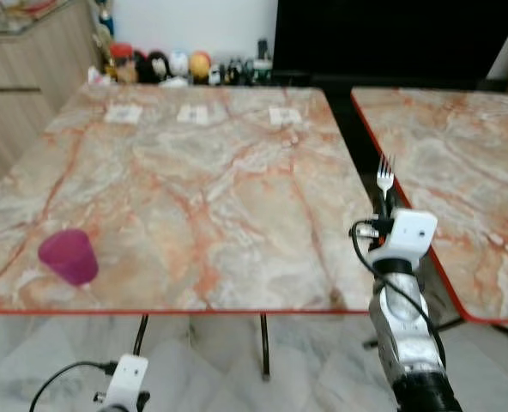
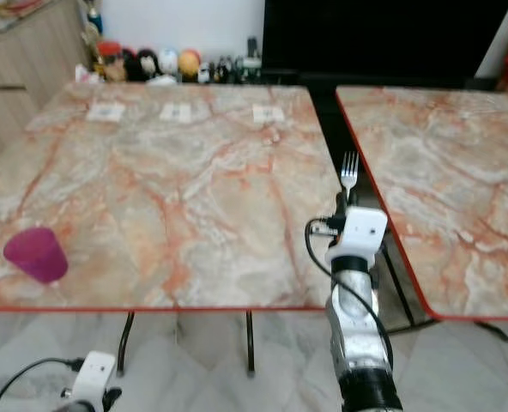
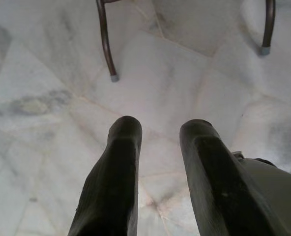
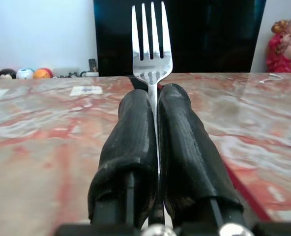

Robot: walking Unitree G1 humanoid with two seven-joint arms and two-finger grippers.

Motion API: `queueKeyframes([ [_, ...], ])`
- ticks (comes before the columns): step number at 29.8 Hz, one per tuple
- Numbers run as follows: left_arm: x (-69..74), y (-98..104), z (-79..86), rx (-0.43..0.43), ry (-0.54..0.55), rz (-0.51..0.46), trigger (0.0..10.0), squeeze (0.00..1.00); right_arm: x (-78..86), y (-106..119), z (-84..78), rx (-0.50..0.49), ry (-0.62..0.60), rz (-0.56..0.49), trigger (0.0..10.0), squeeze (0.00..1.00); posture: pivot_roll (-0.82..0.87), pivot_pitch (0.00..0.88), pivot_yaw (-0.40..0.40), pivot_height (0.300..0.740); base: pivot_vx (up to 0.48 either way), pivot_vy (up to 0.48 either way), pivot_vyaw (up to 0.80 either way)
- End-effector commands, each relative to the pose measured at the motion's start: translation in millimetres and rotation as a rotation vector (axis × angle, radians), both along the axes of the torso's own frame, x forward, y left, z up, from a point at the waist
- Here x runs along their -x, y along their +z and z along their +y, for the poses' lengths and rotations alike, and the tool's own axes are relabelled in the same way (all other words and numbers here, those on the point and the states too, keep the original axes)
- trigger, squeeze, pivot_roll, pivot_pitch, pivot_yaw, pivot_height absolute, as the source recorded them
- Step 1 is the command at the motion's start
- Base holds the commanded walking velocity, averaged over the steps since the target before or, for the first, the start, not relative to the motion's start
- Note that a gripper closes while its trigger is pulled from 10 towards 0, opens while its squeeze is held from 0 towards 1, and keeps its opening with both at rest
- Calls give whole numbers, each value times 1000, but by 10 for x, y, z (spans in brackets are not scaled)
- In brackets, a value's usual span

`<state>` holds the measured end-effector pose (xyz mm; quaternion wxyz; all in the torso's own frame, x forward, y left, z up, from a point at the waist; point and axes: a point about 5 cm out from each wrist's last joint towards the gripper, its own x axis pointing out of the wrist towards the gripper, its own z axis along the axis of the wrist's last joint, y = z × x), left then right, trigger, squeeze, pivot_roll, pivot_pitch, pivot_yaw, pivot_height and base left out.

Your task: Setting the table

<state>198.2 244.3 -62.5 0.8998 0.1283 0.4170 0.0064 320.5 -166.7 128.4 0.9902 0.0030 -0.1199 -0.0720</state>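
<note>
My right gripper [image 1: 383, 202] is shut on a silver fork [image 1: 385, 174], tines pointing up, at the right edge of the marble table [image 1: 194, 180]. In the right wrist view the fork [image 4: 152, 42] stands pinched between the two black fingers [image 4: 130, 142]. A pink cup [image 1: 69, 255] sits on the table near its front left corner. My left gripper [image 3: 158, 128] hangs low below the table's front edge, open, over the white floor.
A second marble table [image 1: 460, 154] stands to the right across a narrow gap. Three small white cards [image 1: 198, 113] lie near the far edge. Small figurines [image 1: 177, 67] line the back, a wooden cabinet [image 1: 22, 77] stands far left. Table legs [image 3: 106, 42] rise from the floor.
</note>
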Motion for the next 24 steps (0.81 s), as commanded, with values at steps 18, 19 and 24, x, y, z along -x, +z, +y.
queueKeyframes([
  [18,16,-38,-92,16,-18,19,10000,0,16,65,-191,12,-61,-9,10000,0,41,6,-12,740,0,-466,0],
  [19,17,-38,-89,16,-15,19,10000,0,19,54,-192,11,-63,-5,10000,0,38,4,-10,740,0,-465,0],
  [24,24,-42,-92,19,-13,20,10000,0,37,30,-198,12,-66,2,10000,0,34,5,-10,740,0,-466,0],
])
